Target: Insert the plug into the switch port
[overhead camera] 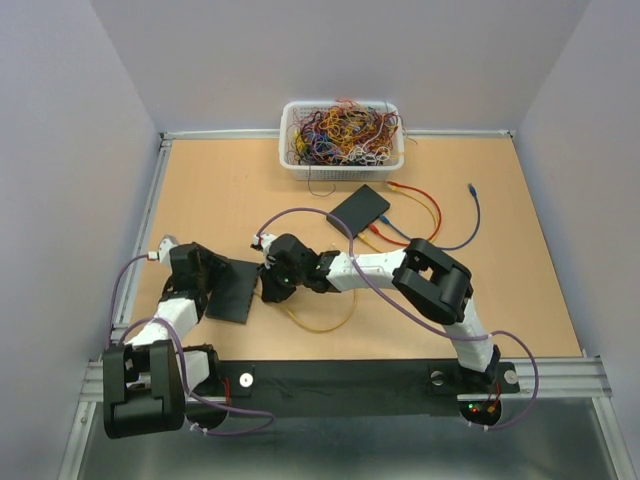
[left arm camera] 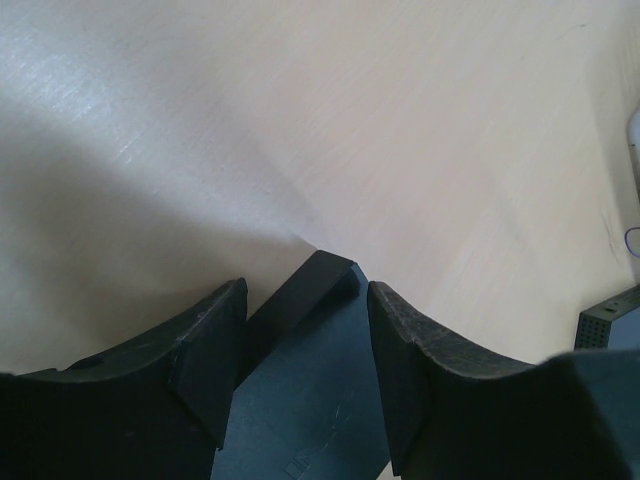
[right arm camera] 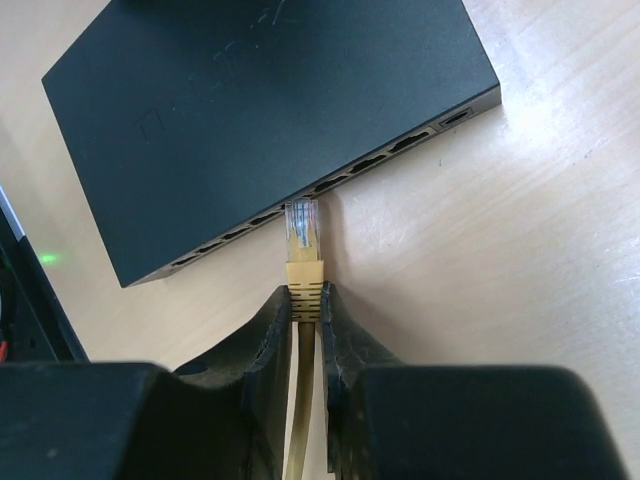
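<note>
Plug [right arm camera: 302,235] pinched by right fingers [right arm camera: 265,345] at switch [right arm camera: 250,100] on tan table [overhead camera: 500,280]; left fingers [left arm camera: 205,350] grip switch; grey walls [overhead camera: 350,50].

The switch [right arm camera: 270,100] is black, the plug [right arm camera: 302,226] clear, its cable [right arm camera: 301,400] yellow.

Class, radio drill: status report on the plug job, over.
Left gripper clamps switch. Right gripper pinches yellow plug, tip at port row, not seated. Path clear, over.
</note>
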`<state>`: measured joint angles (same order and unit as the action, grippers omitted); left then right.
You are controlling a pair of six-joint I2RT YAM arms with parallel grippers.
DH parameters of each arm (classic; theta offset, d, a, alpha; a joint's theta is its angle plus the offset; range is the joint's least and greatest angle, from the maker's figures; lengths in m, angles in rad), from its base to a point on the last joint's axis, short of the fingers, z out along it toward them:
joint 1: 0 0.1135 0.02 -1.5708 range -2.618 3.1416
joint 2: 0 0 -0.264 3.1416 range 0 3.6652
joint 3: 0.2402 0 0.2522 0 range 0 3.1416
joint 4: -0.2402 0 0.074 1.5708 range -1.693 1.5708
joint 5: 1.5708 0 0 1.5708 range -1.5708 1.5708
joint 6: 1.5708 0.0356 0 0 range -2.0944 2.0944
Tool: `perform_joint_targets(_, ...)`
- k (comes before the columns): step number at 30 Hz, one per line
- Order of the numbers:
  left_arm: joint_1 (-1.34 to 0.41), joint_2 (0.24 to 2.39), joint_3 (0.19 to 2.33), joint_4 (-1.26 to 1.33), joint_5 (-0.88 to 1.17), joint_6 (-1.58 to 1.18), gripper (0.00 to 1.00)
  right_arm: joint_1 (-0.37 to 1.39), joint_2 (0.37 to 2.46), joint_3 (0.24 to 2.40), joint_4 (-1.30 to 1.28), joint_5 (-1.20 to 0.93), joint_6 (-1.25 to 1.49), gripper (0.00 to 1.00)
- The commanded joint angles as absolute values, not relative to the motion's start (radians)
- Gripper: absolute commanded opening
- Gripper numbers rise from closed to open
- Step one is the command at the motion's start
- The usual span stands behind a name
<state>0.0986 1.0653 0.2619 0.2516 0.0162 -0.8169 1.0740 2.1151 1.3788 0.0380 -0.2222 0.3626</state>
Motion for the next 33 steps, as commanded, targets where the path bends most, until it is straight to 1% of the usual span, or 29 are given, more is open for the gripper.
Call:
perform_joint_targets(1, 0.039, 1.080, 0.259, 0.232, 0.106, -0.856, 0.61, 1.078, 2.088, 1.379, 0.100, -0.170, 0.353, 0.00)
perform_joint_targets(5, -0.052, 1.112, 0.291, 0.265, 0.098, -0.887, 0.60, 1.077, 2.057, 1.350, 0.097, -0.132, 0.347, 0.00)
perform_joint_targets(7, -0.118, 1.138, 0.320, 0.268, 0.063, -0.902, 0.60, 1.075, 2.030, 1.332, 0.094, -0.112, 0.342, 0.01)
perform_joint_targets(10, -0.164, 1.183, 0.337, 0.284, 0.055, -0.917, 0.60, 1.072, 1.996, 1.306, 0.087, -0.089, 0.334, 0.01)
perform_joint_targets(14, -0.236, 1.239, 0.338, 0.354, 0.061, -0.960, 0.59, 1.065, 1.921, 1.232, 0.075, -0.042, 0.330, 0.00)
perform_joint_targets(17, -0.346, 1.285, 0.341, 0.396, 0.046, -1.008, 0.59, 1.062, 1.867, 1.171, 0.068, -0.006, 0.327, 0.00)
perform_joint_targets(21, -0.432, 1.359, 0.357, 0.448, 0.035, -1.072, 0.59, 1.045, 1.815, 1.096, 0.061, 0.054, 0.328, 0.01)
perform_joint_targets(28, -0.563, 1.491, 0.431, 0.523, 0.057, -1.149, 0.58, 0.950, 1.724, 1.003, 0.026, 0.120, 0.311, 0.00)
perform_joint_targets(33, -0.577, 1.554, 0.457, 0.578, 0.089, -1.172, 0.58, 0.850, 1.687, 0.956, 0.018, 0.112, 0.293, 0.01)
